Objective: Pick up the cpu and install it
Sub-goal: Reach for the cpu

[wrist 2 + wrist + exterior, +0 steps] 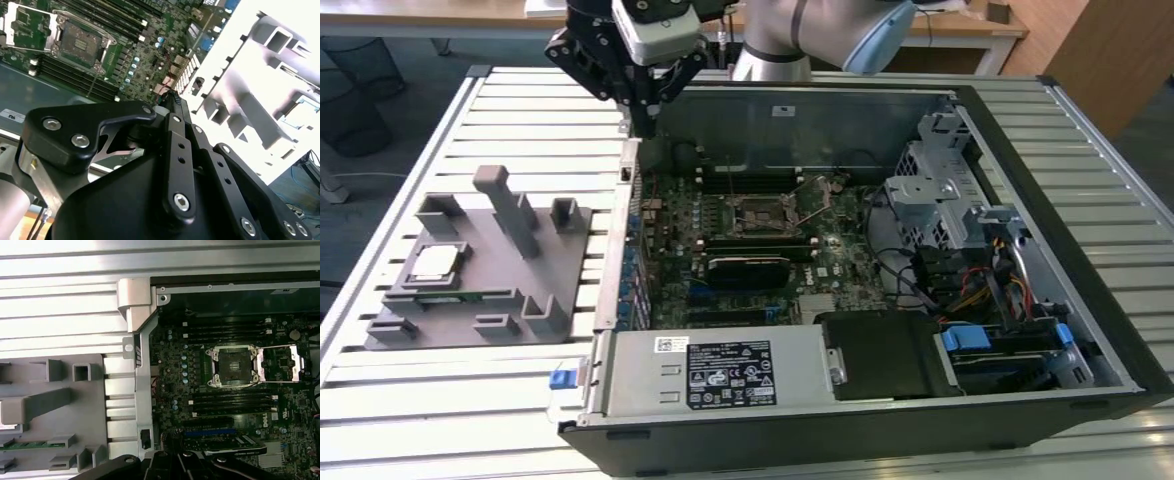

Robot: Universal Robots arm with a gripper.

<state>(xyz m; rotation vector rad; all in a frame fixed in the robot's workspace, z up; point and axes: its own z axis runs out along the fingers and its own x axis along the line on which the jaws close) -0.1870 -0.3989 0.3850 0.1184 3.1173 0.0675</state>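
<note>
The cpu [434, 263], a small square chip with a silver top, lies on the grey fixture plate [467, 300] at the exterior view's left, outside the computer case. My gripper [642, 126] hangs above the case's back corner nearest the fixture, well away from the chip, shut with nothing between its fingers. Its black linkages narrow to a tip [170, 98] in the second wrist view. The motherboard's cpu socket [759, 214] stands open with its retention frame swung aside, and it appears in both wrist views [80, 45] [234, 367].
The open computer case [1067, 330] lies on a slatted metal table [520, 120]. Its steel side wall [142, 390] stands between fixture and motherboard. Upright grey posts [507, 205] rise from the fixture. A drive cage and cable bundles [961, 250] fill the case's far side.
</note>
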